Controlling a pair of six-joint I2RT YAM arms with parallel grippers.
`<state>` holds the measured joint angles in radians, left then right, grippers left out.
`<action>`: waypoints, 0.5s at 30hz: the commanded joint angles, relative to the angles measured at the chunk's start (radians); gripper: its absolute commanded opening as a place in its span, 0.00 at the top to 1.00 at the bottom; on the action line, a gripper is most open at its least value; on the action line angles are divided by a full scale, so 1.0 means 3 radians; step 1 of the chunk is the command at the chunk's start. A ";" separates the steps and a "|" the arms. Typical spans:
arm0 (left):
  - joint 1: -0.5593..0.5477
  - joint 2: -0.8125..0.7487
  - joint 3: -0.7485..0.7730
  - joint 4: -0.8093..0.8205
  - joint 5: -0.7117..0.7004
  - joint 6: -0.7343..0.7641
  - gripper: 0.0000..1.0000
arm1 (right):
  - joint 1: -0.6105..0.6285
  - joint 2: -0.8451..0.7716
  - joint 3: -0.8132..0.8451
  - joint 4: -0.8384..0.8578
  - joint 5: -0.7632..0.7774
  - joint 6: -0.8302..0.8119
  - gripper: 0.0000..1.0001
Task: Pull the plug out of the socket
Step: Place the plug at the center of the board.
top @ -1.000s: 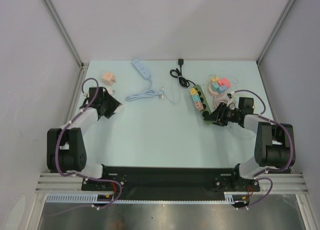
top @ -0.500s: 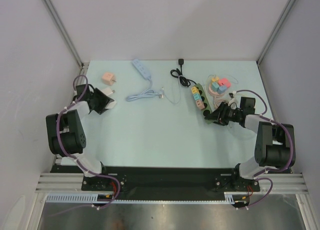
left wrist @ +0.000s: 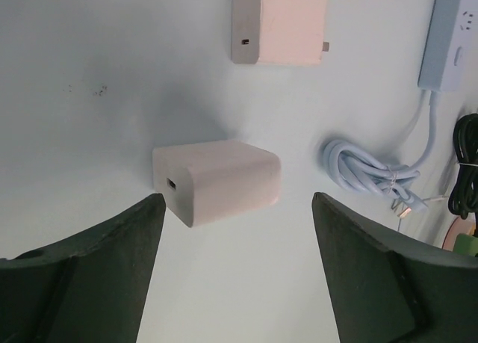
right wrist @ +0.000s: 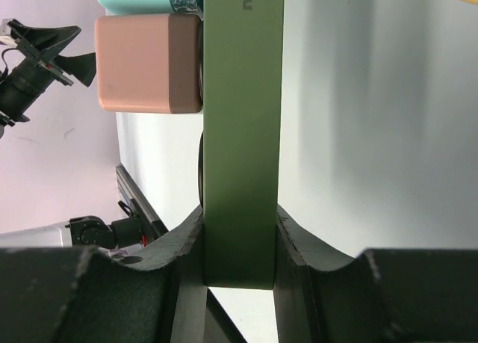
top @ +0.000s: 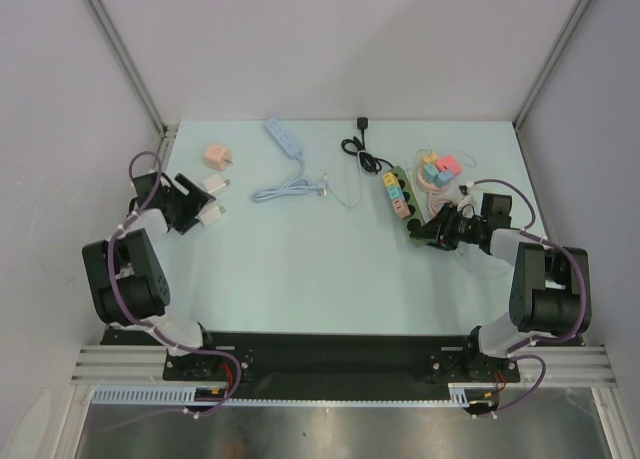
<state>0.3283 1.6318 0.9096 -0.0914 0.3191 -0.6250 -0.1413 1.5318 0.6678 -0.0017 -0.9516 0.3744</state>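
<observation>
Two roles: the right gripper (right wrist: 239, 238) clamped the green strip (right wrist: 243, 96) at its 6 o'clock end, steadying it; the left gripper (left wrist: 235, 201), jaws apart, faced the loose white plug (left wrist: 216, 182).

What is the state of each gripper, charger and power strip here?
left gripper, open around the white charger, not touching.
white charger, lying loose on the table.
right gripper, shut on the green power strip.
green power strip, pink plug seated in it.
light blue power strip, cord bundled.
</observation>
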 commanded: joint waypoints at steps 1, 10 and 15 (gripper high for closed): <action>0.0036 -0.0341 -0.0061 0.0120 0.0066 0.0212 0.15 | -0.0030 -0.0054 0.0034 0.0410 -0.0274 -0.0041 1.00; -0.0148 -0.1154 -0.0511 0.0289 0.0460 0.0406 0.15 | -0.0040 -0.0100 0.0044 0.0450 -0.0448 -0.0133 1.00; -0.0999 -0.1466 -0.0669 0.0655 0.0618 0.0172 0.14 | -0.0040 -0.0141 0.0049 0.0430 -0.0479 -0.0195 1.00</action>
<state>0.1749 1.2556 0.7349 -0.0181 0.4286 -0.5510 -0.1482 1.5318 0.6678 0.0128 -0.9909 0.3630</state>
